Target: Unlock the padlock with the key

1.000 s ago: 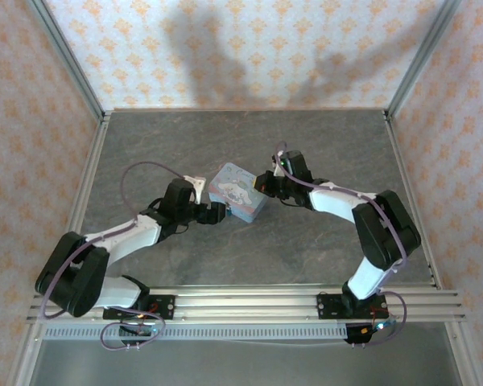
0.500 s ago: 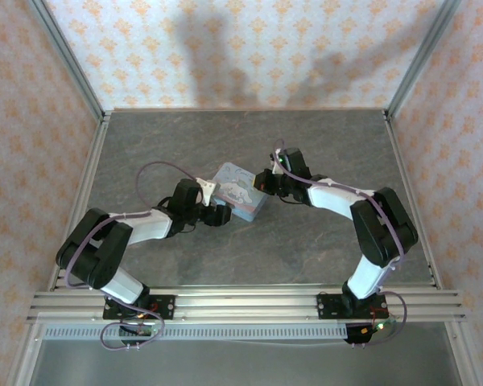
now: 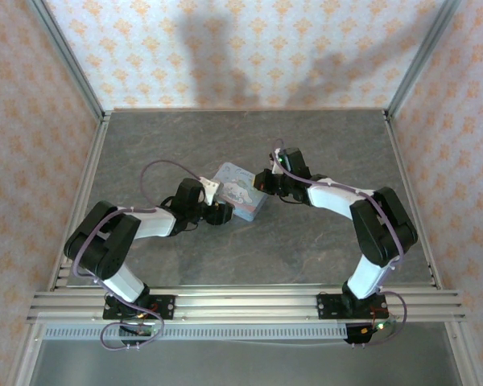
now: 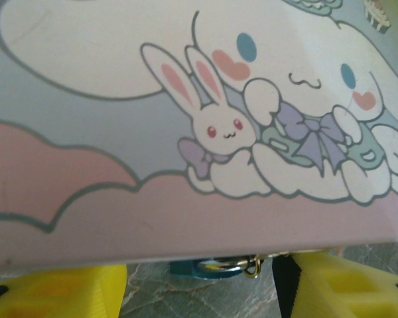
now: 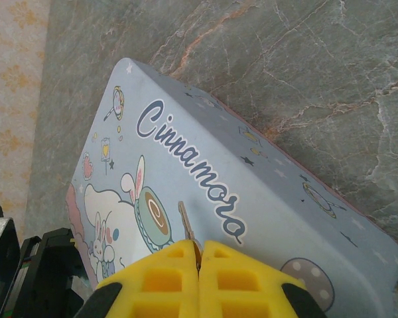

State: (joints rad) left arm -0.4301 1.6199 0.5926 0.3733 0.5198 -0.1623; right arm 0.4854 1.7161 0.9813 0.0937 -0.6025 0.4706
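The teal-blue padlock [image 4: 205, 267] hangs on the side of the pale blue cartoon tin [image 4: 186, 99], half hidden under the lid's edge; its metal shackle and a small brass ring show. My left gripper [image 4: 205, 295] is open, its yellow fingers [image 4: 53, 291] standing wide apart on either side of the padlock without touching it. My right gripper [image 5: 199, 255] is shut on the key [image 5: 184, 222], whose thin silvery blade sticks out over the tin's lid [image 5: 205, 179]. From above, the left gripper [image 3: 219, 212] sits at the tin's [image 3: 236, 191] near-left side and the right gripper [image 3: 263, 182] at its right corner.
The grey stone-patterned table [image 3: 249, 137] is bounded by metal frame posts and patterned walls. An aluminium rail [image 3: 249, 301] carrying the arm bases runs along the near edge. Open table lies behind and to the right of the tin.
The left arm's elbow has swung in towards the table, and its gripper has edged closer to the tin. The right arm and the key have barely moved.
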